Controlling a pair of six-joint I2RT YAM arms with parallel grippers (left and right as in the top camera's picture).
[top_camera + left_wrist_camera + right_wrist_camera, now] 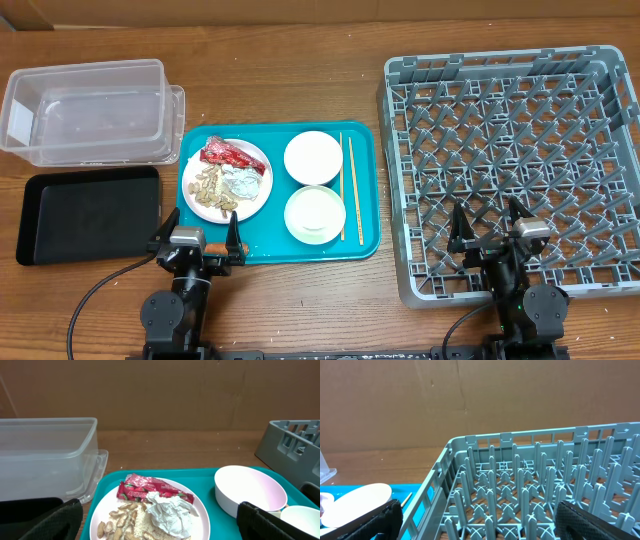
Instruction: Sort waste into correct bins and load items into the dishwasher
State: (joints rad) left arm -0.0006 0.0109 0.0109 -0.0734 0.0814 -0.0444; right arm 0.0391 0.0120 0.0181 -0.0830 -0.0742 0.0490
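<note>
Holding left end effector [198, 238] spread wide, gripping nothing, at the near left edge of the teal tray [370, 180]. Holding right end effector [487, 225] likewise spread wide and empty, well right of the teal tray, over the grey dish rack [540, 150] standing just right of that tray on the surface [300, 80]. Carrying, on the left part of the teal tray, the round white plate [195, 165] with red wrapper [228, 154], white paper wad [243, 183] and beige nut scraps [212, 190] with rice. Carrying far white bowl [313, 158] and near white bowl [315, 215] at the centre of the teal tray, with wooden chopsticks [350, 190] lying lengthwise just inside its right rim. Showing small orange carrot [216, 247] at the near edge of the teal tray. Sitting left of the teal tray: clear tub [90, 110] on the far side, black tray [90, 212] on the near side.
</note>
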